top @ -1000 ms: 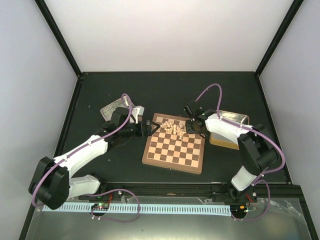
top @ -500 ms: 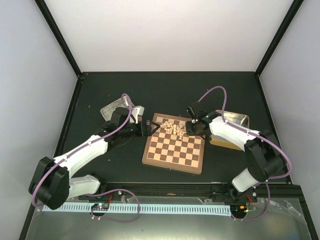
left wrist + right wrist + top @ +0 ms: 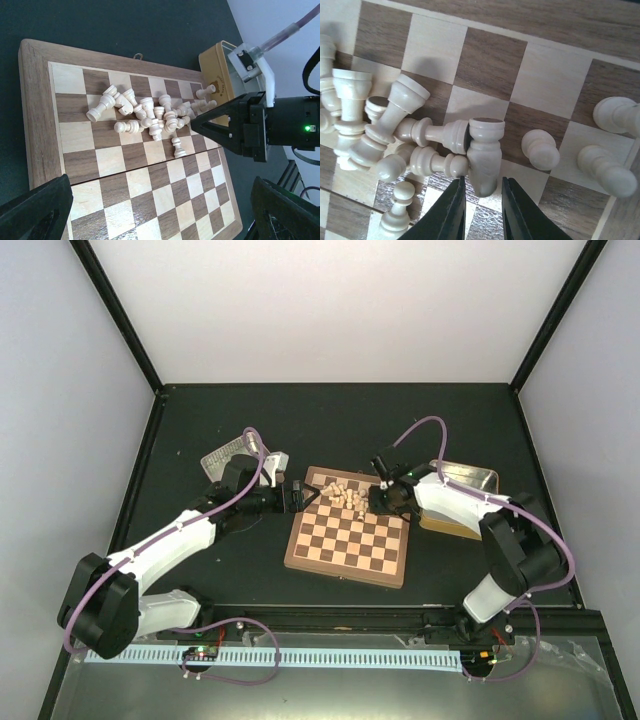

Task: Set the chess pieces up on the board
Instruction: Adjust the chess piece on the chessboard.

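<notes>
Barely started. Chess pieces lie heaped, mostly toppled, on the far half of the board, mid-tabletop; none looks placed. Your right fingers are closing around one chessman; left fingers gape wide, empty.

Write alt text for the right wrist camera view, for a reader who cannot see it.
The right tool's two dark fingers are closing around the near end of one pale chess piece on the checkered board. More pale pieces lie toppled in a heap to its left, and three lie apart on its right.
</notes>
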Motion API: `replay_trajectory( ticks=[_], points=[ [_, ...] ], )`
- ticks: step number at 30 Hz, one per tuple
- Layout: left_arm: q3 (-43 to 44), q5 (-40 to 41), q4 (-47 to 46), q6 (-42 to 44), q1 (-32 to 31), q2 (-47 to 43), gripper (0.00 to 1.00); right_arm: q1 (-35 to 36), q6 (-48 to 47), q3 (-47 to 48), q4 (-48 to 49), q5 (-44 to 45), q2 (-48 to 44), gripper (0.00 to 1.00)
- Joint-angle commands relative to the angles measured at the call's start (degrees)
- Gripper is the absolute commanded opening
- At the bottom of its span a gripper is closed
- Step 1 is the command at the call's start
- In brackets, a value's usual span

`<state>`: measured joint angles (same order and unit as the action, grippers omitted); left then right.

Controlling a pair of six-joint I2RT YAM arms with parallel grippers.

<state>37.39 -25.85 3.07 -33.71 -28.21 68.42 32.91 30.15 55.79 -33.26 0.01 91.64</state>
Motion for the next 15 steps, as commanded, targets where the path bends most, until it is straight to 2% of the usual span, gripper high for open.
replay_trajectory(
  ticks=[1,11,15],
  points=[
    [1.22,-0.87,-0.42,-0.44,-0.22,0.48,0.99,-0.22,-0.08,1.17,1.51,-0.03,2.09,0.23],
    [1.83,-0.65,-0.35,-0.34,-0.22,0.74,0.99,-0.19,-0.73,2.75,1.44,1.22,4.33,0.22],
    [2.09,-0.90,-0.24,-0.26,-0.27,0.99,0.99,-0.14,-1.10,2.47,1.64,1.35,4.39,0.17]
  ],
)
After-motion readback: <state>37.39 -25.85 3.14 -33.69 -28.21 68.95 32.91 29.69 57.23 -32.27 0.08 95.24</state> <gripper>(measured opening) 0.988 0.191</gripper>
